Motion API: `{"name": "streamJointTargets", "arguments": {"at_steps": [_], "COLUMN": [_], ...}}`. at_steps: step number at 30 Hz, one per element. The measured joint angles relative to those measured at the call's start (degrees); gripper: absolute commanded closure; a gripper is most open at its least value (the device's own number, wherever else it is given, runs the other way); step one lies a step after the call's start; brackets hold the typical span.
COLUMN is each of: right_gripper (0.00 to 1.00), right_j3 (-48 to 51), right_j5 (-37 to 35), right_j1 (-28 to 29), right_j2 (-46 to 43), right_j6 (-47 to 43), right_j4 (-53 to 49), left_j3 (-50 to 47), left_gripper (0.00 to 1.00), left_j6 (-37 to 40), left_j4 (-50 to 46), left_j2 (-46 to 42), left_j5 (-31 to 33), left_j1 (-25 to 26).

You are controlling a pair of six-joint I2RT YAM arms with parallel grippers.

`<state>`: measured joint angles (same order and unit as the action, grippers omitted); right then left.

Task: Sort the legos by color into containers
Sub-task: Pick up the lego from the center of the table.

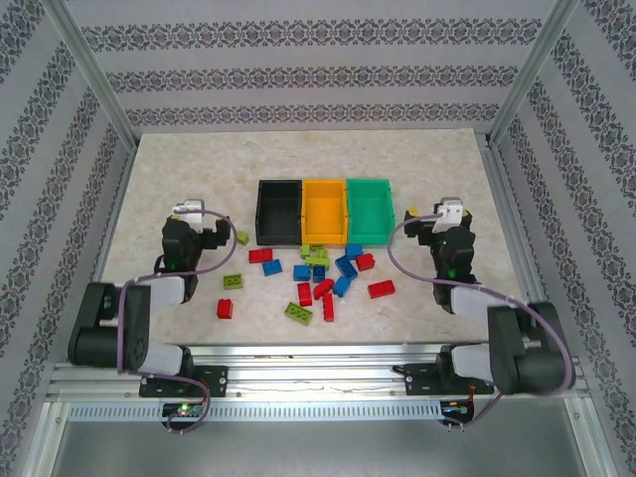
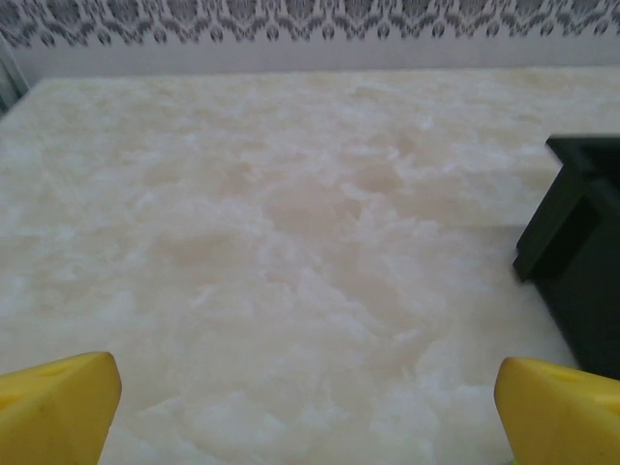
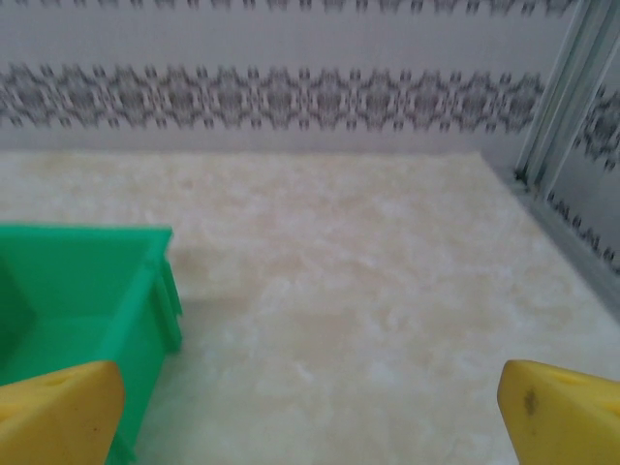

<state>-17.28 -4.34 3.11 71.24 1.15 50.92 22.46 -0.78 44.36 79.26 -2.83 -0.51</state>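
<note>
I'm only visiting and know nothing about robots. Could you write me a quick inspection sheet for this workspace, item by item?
Surface: pale marbled table, bare apart from the job's things.
Job's things: black bin, orange-yellow bin and green bin side by side at the centre, all looking empty; red, blue and lime legos scattered loose in front of them.
Clutter: nothing seen.
Grippers: left gripper and right gripper both open, holding nothing, one on each side of the bins.
Cables: a grey-purple cable loops along each arm, away from the legos.
Surroundings: patterned walls and a metal frame enclose the table.
</note>
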Motion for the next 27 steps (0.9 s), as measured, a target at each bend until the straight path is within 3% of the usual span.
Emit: {"name": "streamJointTargets", "arguments": {"at_steps": [3,8,12,16,19,27], "right_gripper": [0.02,0.02,0.02,0.02,0.05,0.18], "right_j3": [-0.02,-3.89,-10.34,-15.76,-17.66,-24.3], "right_j5": [-0.04,1.25,6.71,15.85,19.78,19.82], "right_j1": [-0.02,-1.79,-3.41,-2.78,1.79,23.39], "right_j2": [-7.63,-16.87,-17.33,-12.04,-9.03,-2.34], "right_j6": [3.37,13.51,17.59,20.17,20.61,19.1], "right_j4": [-3.85,-20.35,-33.68,-41.05,-46.82,-62.42], "left_j3": [2.14,4.59,5.99,13.35,20.41,34.23], "left_gripper": [0.01,0.01,0.0,0.0,0.0,0.0], "left_j6": [-2.58,-12.2,-17.68,-21.92,-23.21,-25.49], "left_j4": [-6.6,-18.08,-27.91,-42.25,-51.28,-63.36], "left_j2": [-6.73,-16.55,-21.79,-22.95,-21.18,-11.13], "left_j5": [0.07,-0.48,-3.93,-7.28,-10.6,-20.02], "left_j1": [0.0,-0.42,-0.74,-0.74,-0.74,-0.74]}}
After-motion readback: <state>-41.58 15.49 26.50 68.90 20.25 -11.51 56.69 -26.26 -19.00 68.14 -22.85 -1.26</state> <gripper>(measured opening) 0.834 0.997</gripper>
